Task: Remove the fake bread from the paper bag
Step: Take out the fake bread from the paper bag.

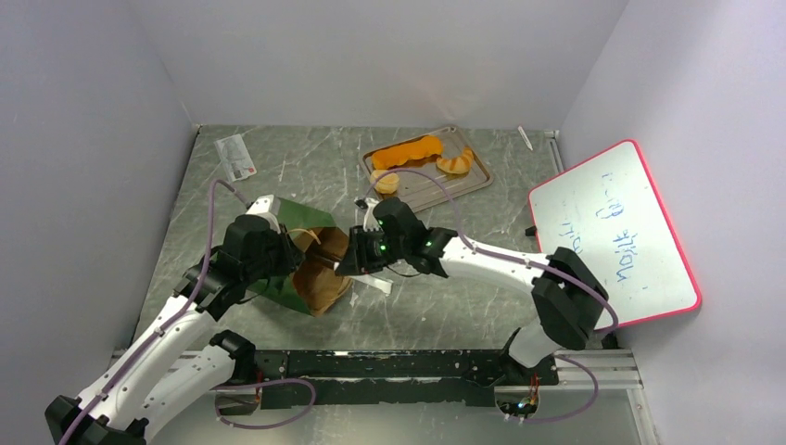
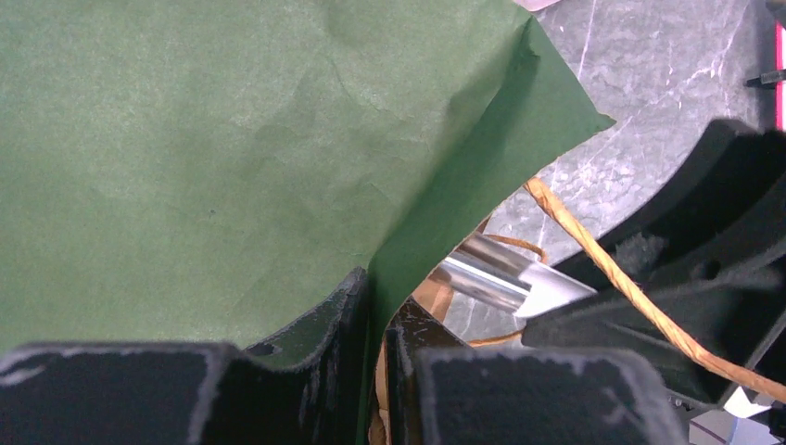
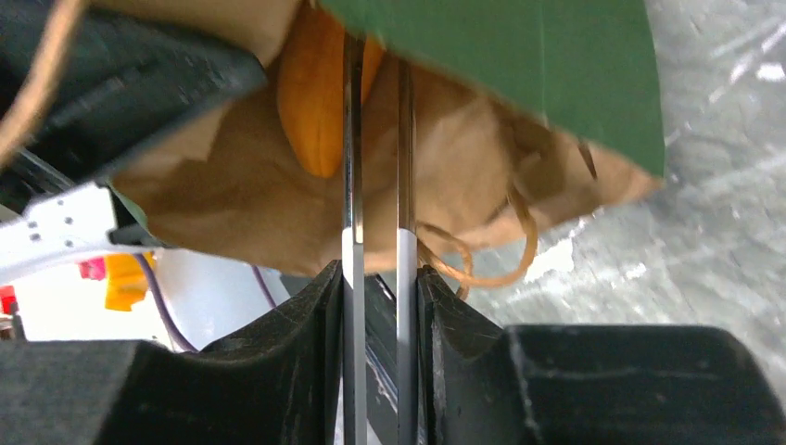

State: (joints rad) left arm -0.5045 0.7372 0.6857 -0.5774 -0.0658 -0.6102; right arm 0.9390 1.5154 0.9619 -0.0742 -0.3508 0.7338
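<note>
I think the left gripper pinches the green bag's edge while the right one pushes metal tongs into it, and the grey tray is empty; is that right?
No: the grey tray is not empty; the top view shows orange bread pieces on it. The rest holds: left gripper on the bag, right gripper with tongs.
</note>
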